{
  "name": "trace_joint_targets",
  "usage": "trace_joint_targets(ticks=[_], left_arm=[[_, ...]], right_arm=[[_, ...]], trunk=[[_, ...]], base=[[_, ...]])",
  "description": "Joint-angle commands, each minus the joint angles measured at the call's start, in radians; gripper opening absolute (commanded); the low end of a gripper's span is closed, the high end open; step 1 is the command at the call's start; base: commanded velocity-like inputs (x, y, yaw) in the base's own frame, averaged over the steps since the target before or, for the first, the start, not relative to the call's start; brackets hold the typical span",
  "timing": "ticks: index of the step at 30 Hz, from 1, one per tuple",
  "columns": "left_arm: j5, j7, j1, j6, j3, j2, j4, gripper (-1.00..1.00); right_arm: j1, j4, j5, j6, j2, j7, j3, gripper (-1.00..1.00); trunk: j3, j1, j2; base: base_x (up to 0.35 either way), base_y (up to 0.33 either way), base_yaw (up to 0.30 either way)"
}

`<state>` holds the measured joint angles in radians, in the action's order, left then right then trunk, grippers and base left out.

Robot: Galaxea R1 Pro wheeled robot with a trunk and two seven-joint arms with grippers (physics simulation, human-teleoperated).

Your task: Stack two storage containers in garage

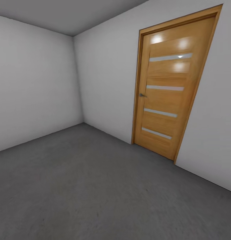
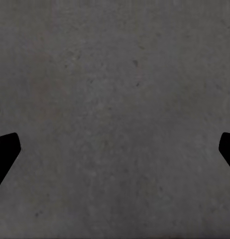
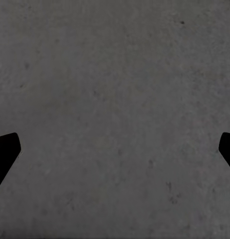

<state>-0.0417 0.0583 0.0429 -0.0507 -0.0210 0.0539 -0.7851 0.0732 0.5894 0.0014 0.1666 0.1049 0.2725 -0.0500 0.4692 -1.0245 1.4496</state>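
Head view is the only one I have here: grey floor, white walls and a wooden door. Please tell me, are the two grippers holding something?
Observer: No. In the left wrist view the left gripper is open, with nothing between its fingertips, only the grey floor beyond.
Operator: And the right one?
Observer: The right gripper is open too, with nothing between its fingertips.
Operator: What does the right wrist camera see past it?
Observer: The same dark, speckled concrete, with no object lying on the part it shows.
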Motion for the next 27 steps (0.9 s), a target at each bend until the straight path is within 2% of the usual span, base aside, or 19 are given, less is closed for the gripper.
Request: trace_joint_targets(ticks=[1,27], left_arm=[[-0.004,0.006,0.0,-0.001,-0.002,0.0,0.0,1.0],[-0.004,0.006,0.0,-0.001,-0.002,0.0,0.0,1.0]], right_arm=[[0.0,0.0,0.0,0.002,-0.001,0.008,-0.005,1.0],[0.0,0.0,0.0,0.002,-0.001,0.008,-0.005,1.0]], trunk=[[0.001,-0.001,0.0],[0.001,-0.001,0.0]], base=[[0.276,0.233,-0.001],[0.279,0.235,0.0]])
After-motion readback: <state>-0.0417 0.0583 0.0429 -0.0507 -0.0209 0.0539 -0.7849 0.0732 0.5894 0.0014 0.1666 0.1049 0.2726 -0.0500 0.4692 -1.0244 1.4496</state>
